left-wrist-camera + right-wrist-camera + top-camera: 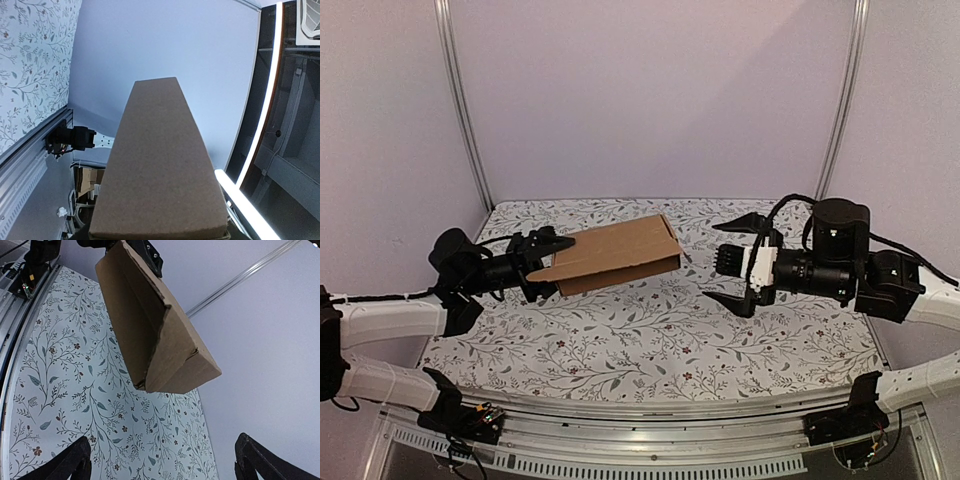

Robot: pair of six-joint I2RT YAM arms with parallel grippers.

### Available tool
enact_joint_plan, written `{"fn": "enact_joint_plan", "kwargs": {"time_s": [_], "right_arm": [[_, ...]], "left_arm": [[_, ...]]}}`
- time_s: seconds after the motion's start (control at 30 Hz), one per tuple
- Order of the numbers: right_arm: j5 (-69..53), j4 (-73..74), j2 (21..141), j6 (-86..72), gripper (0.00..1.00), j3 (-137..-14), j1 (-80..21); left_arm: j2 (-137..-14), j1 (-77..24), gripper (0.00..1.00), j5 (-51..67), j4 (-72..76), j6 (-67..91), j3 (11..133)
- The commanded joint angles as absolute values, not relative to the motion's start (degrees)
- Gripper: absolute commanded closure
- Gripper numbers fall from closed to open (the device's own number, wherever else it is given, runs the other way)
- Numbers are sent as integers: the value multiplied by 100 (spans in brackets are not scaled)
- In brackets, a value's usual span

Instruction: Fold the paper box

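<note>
The paper box (pixel 620 255) is a slim brown cardboard box held in the air above the table, its long side running left to right. My left gripper (pixel 545 262) is shut on its left end. In the left wrist view the box (pixel 160 170) fills the middle and hides the fingers. My right gripper (pixel 720 262) stands wide open just right of the box, not touching it. From the right wrist view the box's (pixel 155 335) near end shows a seam and a partly tucked flap, well ahead of the right gripper (pixel 162 460). The left gripper (pixel 145 252) shows at its far end.
The floral table cover (pixel 650 340) lies under both arms. A pale back wall (pixel 650 100) with two metal posts (pixel 465 110) closes the far side. A metal rail (pixel 660 415) runs along the near edge.
</note>
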State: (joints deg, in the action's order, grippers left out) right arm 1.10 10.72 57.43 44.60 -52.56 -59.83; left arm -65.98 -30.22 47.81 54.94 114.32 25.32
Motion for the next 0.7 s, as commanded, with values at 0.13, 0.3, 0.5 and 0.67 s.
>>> {"fn": "enact_joint_plan", "kwargs": {"time_s": [0.13,0.3,0.5,0.67], "right_arm": [[-1404,1417,5603,5542,1,-5579,-5999],[-1704,1258,5712,5740,1,-5555,-6123],[-1588,1087,6038,6100,1,-5680,-6332],[-1223,982,6389,6625,1,-5713,-6555]], "left_arm": [[-6589,-2975,100,5415,5393,11634,2410],[-6538,-2985,100,5418,5335,11650,2414],[-6456,-3006,100,5516,5143,11610,2426],[-6478,-3028,100,5568,5189,11637,2408]]}}
